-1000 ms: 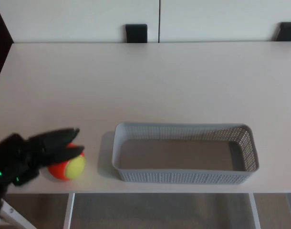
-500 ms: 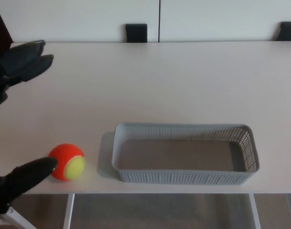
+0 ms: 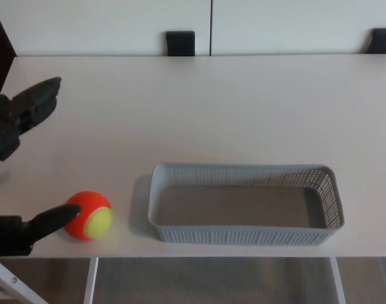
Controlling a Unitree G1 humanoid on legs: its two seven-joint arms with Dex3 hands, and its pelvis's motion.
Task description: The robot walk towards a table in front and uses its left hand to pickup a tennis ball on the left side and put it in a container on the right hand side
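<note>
White table [image 3: 199, 107] before pale wall panels [image 3: 104, 25], grey mesh basket [image 3: 243, 235] on it, orange-and-yellow tennis ball [image 3: 88, 215] just left of basket, left hand [image 3: 19, 117] further left, fingers spread wide, holding nothing.

left hand [image 3: 17, 119] spread wide, thumb [image 3: 50, 220] by ball [image 3: 90, 215].

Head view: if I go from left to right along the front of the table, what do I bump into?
left robot hand, open → orange and yellow tennis ball → grey basket
</note>
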